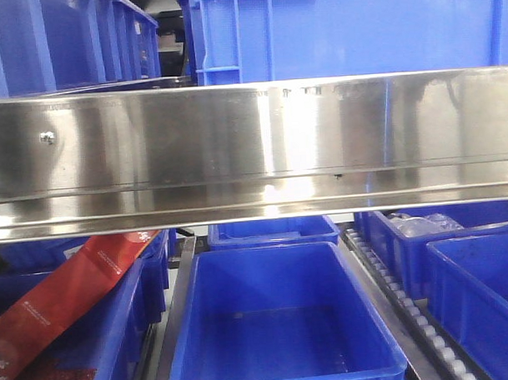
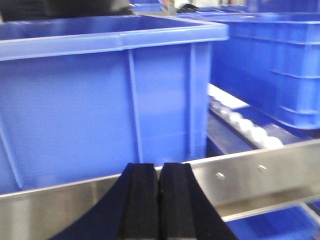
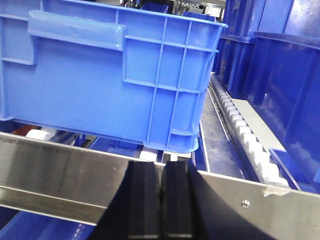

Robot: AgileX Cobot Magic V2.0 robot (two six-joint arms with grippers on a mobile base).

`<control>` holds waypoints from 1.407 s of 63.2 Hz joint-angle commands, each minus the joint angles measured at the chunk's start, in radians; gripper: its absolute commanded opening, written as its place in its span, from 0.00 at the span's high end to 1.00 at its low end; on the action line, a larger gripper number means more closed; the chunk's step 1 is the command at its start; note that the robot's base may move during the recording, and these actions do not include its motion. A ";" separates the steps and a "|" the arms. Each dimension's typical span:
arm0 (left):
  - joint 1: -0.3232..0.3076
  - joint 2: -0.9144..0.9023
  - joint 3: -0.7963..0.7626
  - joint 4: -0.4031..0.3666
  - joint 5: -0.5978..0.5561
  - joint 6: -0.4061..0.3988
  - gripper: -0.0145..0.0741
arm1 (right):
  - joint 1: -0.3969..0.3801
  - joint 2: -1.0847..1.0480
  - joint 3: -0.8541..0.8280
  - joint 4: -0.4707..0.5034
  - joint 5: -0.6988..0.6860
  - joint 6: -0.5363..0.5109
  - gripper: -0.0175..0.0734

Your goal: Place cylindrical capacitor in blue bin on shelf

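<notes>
The blue bin (image 1: 274,277) stands empty on the lower level in the front view, under the shelf's broad steel front beam (image 1: 252,148). No cylindrical capacitor shows in any view. My left gripper (image 2: 159,167) is shut, its black pads pressed together with nothing between them, right in front of the beam (image 2: 260,175). My right gripper (image 3: 164,165) is also shut and empty, in front of the beam (image 3: 60,175). Neither gripper shows in the front view.
Tall ribbed blue crates (image 1: 348,28) stand on the upper level, close ahead of both wrists (image 2: 100,100) (image 3: 110,75). White roller tracks (image 3: 245,132) run beside them. On the lower level a bin with red packaging (image 1: 66,297) is at left and bins with clear bags (image 1: 422,226) at right.
</notes>
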 commanded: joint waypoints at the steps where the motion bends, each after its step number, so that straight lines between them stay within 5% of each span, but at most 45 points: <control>1: 0.097 -0.005 0.068 -0.063 -0.117 0.025 0.96 | -0.006 -0.004 0.001 -0.001 -0.023 0.001 0.98; 17: 0.277 -0.005 0.321 -0.081 -0.468 0.028 0.96 | -0.006 -0.004 0.001 -0.001 -0.023 0.001 0.98; 30: 0.339 -0.013 0.478 -0.081 -0.717 0.028 0.96 | -0.006 -0.004 0.001 -0.001 -0.023 0.001 0.98; 38: 0.316 -0.037 0.478 -0.088 -0.590 0.028 0.96 | -0.006 -0.004 0.001 -0.001 -0.023 0.001 0.98; 61: 0.247 -0.037 0.478 -0.141 -0.581 0.018 0.96 | -0.006 -0.007 0.001 -0.001 -0.022 0.001 0.98; 89: 0.249 -0.037 0.478 -0.141 -0.587 0.018 0.96 | -0.006 -0.007 0.001 -0.001 -0.022 0.001 0.98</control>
